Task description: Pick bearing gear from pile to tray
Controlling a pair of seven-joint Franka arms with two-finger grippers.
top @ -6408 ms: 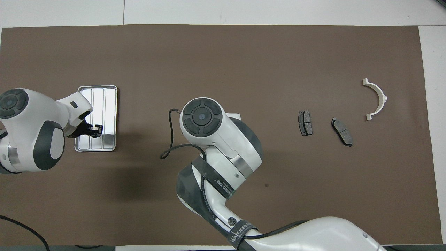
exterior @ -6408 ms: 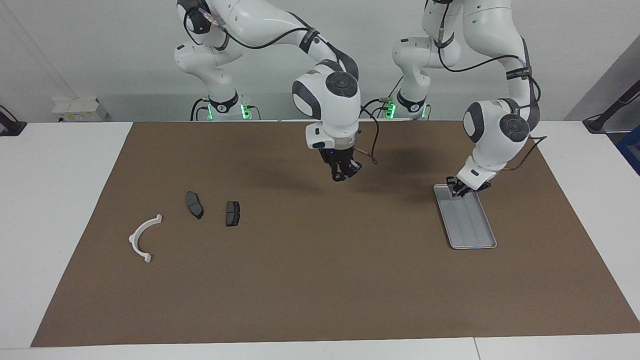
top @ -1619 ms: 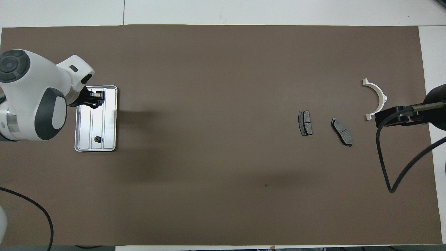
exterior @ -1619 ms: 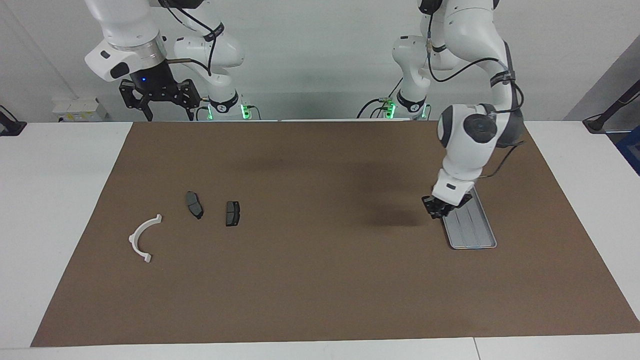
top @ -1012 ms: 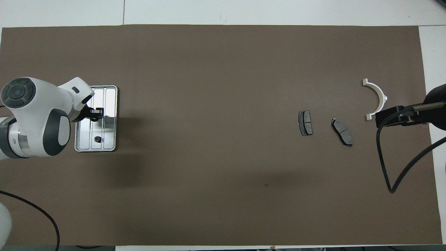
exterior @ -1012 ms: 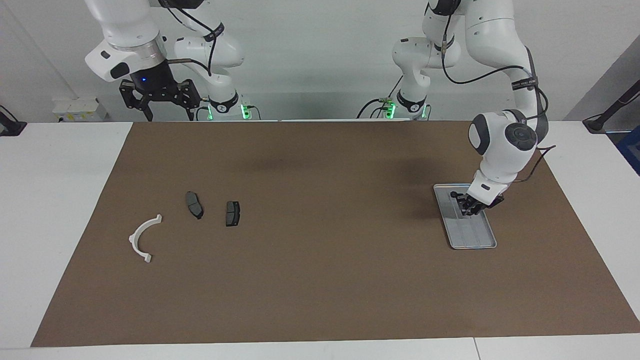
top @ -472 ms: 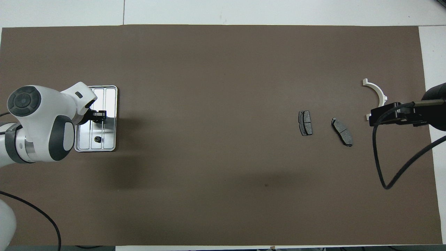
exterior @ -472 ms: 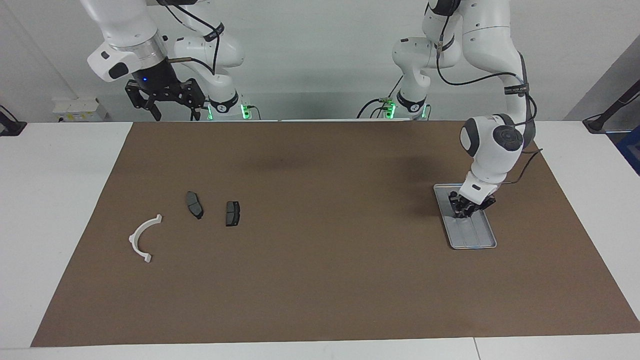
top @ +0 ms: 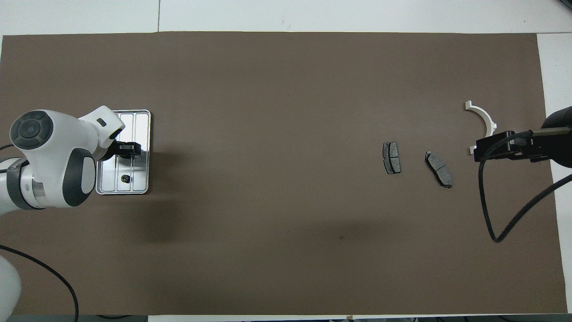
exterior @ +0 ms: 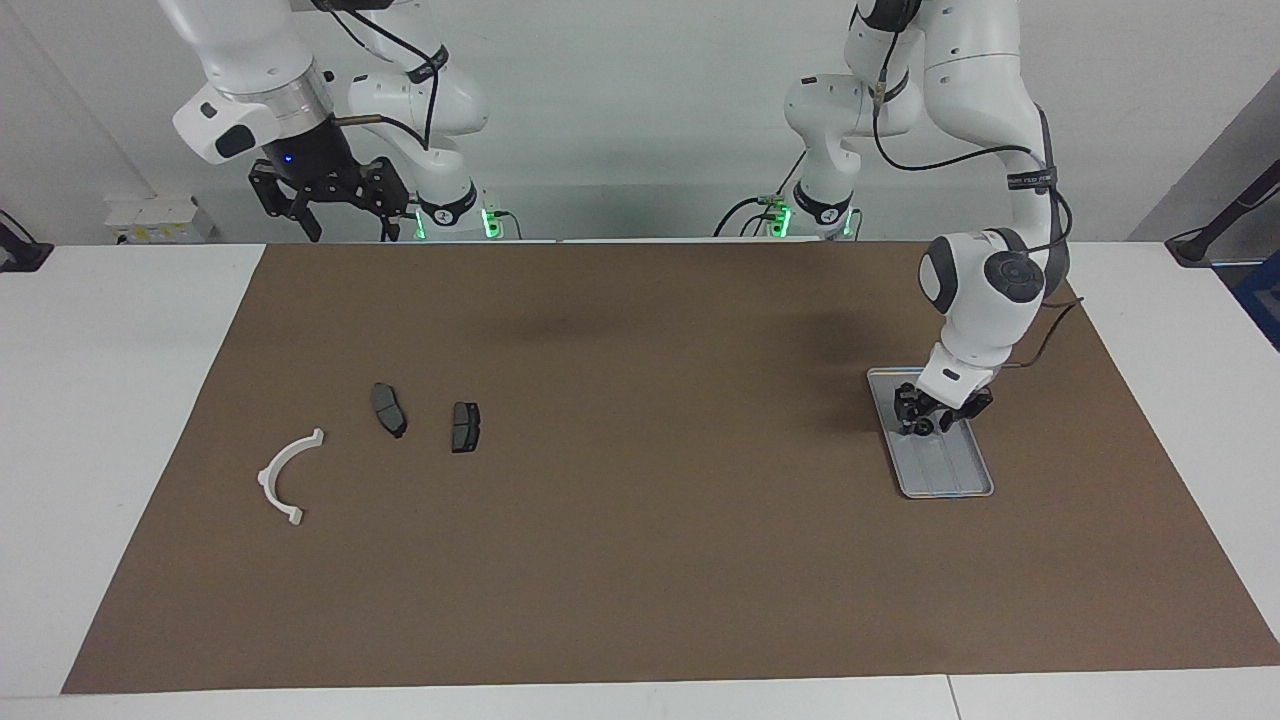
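Observation:
The silver tray (exterior: pixel 950 470) (top: pixel 142 129) lies toward the left arm's end of the table. My left gripper (exterior: pixel 925 420) (top: pixel 129 150) is low over the tray's middle and open, with a small dark round bearing gear (exterior: pixel 921 427) at its fingertips on the tray floor. Another small black round piece (top: pixel 125 179) rests in the tray, nearer to the robots. The pile lies toward the right arm's end: a white half-ring arc (exterior: pixel 285 478) (top: pixel 485 120) and two dark brake pads (exterior: pixel 389 409) (exterior: pixel 465 426). My right gripper (exterior: pixel 320 215) waits open, raised high.
A brown mat (exterior: pixel 640 560) covers most of the white table. In the overhead view the right gripper (top: pixel 502 149) and its black cable (top: pixel 487 201) cover one end of the white arc. The brake pads (top: pixel 392 157) (top: pixel 439 168) lie side by side on the mat.
Over the last second my left gripper shifted a little over the tray and its fingers spread apart, leaving the round piece on the tray floor. The right arm barely moved.

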